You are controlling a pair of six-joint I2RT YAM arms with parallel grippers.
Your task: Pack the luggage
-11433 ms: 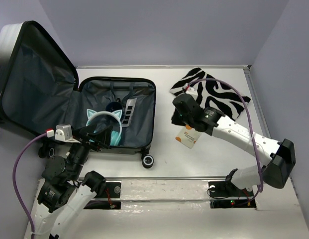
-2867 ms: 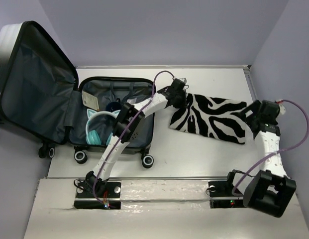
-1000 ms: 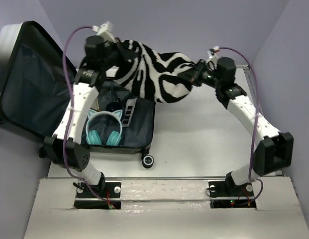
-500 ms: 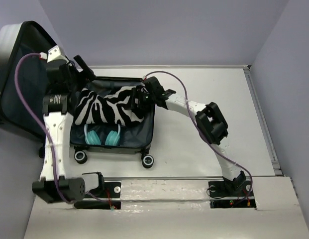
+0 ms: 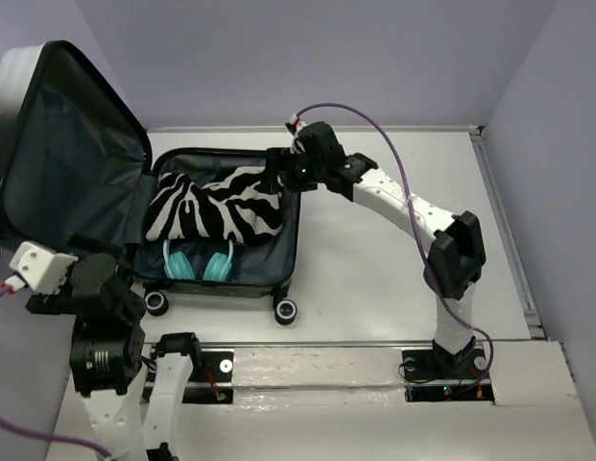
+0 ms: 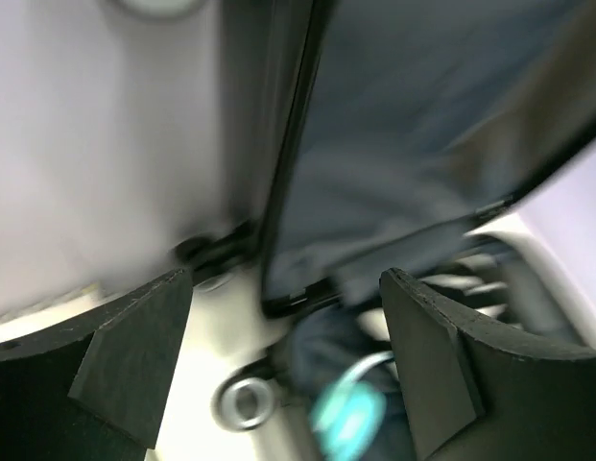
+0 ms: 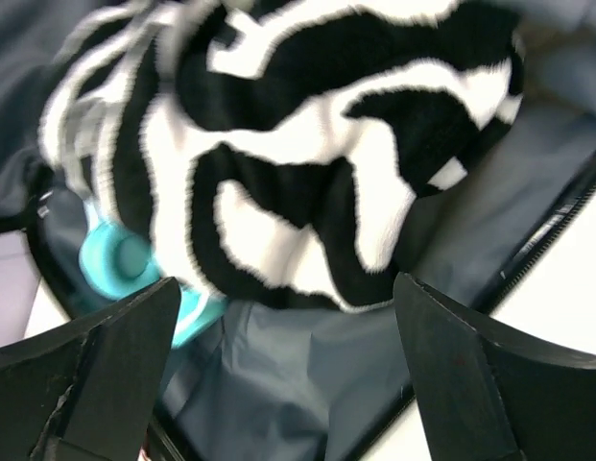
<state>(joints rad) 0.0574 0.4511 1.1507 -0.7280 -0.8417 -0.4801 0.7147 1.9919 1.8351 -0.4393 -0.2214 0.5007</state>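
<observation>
zebra cloth [image 5: 218, 204] lies across the far half of the luggage [image 5: 264, 257], which sits open at the left of the table [image 5: 393, 269], base flat and lid [image 5: 67, 173] propped up behind it. teal headphones [image 5: 195, 259] peek out from under the cloth's near edge, in the same base. whatever else the cloth covers, i can't see. i spot nothing more waiting to go in, so i'd call the filling done or close to it. what's left, by my reckoning, is pressing the cloth down where it bunches by the right rim, then swinging the lid shut. my right gripper [image 7: 288, 370] hangs over the far right corner of the base, fingers spread, nothing between them, the cloth just below. my left gripper [image 6: 283, 360] hangs high by the near left corner of the luggage, fingers likewise apart and empty; its view is blurred.
</observation>
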